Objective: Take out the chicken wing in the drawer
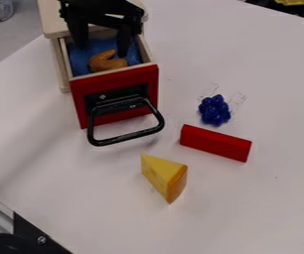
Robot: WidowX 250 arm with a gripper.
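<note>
One brown chicken wing [106, 61] lies in the open drawer [133, 76], on a blue lining [80, 58], close behind the red front panel. Above it, at the upper left of the camera view, the black gripper [102, 51] hangs down over the drawer. Its jaws stand wide apart, one towards the left side of the drawer and the other towards the right, and they have hold of nothing. The wing sits below and between them, nearer the right one; whether that one touches it, I cannot tell.

Pale wood makes up the cabinet [52, 17], and the drawer is pulled out of it towards the camera. A black handle [126, 138] sticks out from the red front, fixed to a dark plate [96, 97].

Three more things rest on the white desk [261, 208]. Right of the handle is a bunch of dark blue berries [214, 110], with a red block [214, 143] just below it in the view, lying at a slant. Nearer the camera, below the handle and to the left of the block, is a yellow cheese wedge [160, 172] with an orange-brown side. Something yellow [291, 2] shows at the top right edge.
</note>
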